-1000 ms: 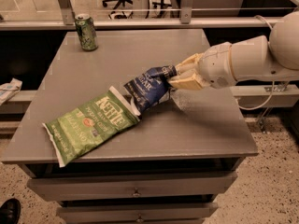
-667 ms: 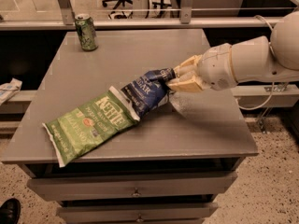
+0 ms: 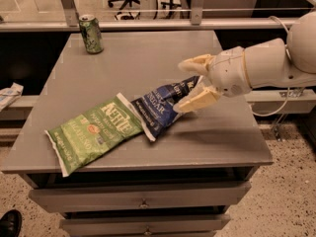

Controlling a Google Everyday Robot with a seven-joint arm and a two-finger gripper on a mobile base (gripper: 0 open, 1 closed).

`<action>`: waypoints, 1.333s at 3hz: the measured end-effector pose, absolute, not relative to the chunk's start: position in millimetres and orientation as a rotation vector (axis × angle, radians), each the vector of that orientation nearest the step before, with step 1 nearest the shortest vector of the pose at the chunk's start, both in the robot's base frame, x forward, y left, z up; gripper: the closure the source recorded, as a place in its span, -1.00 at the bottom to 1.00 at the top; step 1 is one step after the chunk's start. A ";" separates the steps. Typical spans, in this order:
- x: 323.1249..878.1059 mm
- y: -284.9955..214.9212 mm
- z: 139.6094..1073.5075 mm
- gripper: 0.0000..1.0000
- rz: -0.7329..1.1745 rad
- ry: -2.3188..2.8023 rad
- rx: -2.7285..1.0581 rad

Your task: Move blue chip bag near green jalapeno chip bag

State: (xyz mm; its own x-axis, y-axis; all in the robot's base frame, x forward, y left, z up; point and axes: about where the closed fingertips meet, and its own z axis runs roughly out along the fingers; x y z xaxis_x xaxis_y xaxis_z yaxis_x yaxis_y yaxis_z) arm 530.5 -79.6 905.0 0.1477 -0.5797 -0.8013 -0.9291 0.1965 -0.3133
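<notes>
The blue chip bag lies on the grey table, its left end touching or overlapping the right end of the green jalapeno chip bag. The green bag lies flat near the table's front left. My gripper reaches in from the right and is open. Its cream fingers are spread above and below the blue bag's right end, which shows between them.
A green soda can stands at the table's back left corner. A railing runs behind the table. A white object lies on a ledge to the left. Drawers sit under the tabletop.
The gripper was shut on the blue bag's right end and holding it raised. Now the fingers have opened and the bag has settled lower on the table against the green bag.
</notes>
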 end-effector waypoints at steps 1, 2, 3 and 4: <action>530.6 -80.9 907.0 -1.00 0.467 1.534 -1.493; 544.2 -104.2 915.5 -1.00 0.408 1.561 -1.449; 571.4 -155.4 933.6 -1.00 0.302 1.597 -1.330; 589.8 -203.7 964.1 -1.00 0.162 1.635 -1.212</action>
